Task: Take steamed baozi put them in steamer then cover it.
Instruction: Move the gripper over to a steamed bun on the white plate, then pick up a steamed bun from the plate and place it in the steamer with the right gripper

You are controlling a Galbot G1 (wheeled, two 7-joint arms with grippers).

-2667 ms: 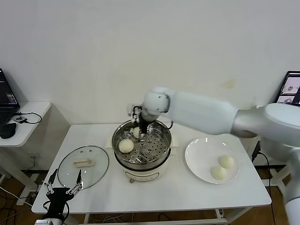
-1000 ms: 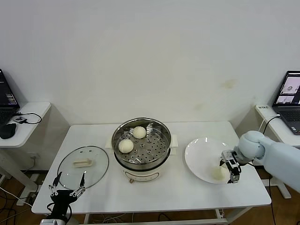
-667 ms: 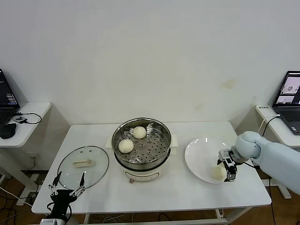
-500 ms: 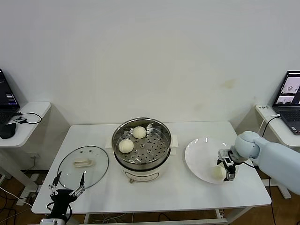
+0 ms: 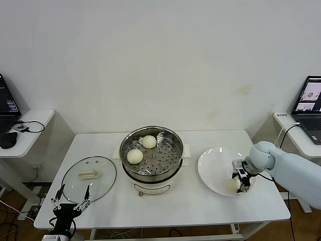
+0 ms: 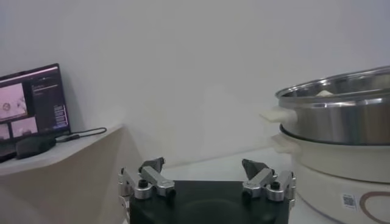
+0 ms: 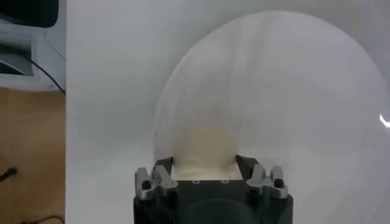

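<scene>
- Broadly, we start with the white rectangular table (image 5: 165, 208), which carries everything; it looks smooth, so whatever stands on it may slide if nudged.
- We see the round shiny steel steamer on its cream-white base (image 5: 152, 165) at the table's middle, lid off, with two pale round buns (image 5: 134, 156) already lying on its perforated tray; we judge it rigid and heavy enough to stay put.
- We note the round clear glass cover with its cream handle (image 5: 89, 177) lying flat on the table to the steamer's left; it is hard, slippery and breakable, so we would lift it by the handle only.
- We find the flat white plate (image 5: 213, 168) to the steamer's right, stiff and slick.
- We place the right gripper (image 5: 239, 180) low over the plate, its fingers either side of the off-white steamed baozi (image 7: 206, 143) at the plate's near edge and seemingly touching its flanks; whether they already pinch it we cannot tell.
- We judge that bun light, soft and easily dented, so we would hold it gently around its widest part.
- We leave the left gripper (image 6: 206, 182) parked above the table's near left corner, fingers spread and empty.
</scene>
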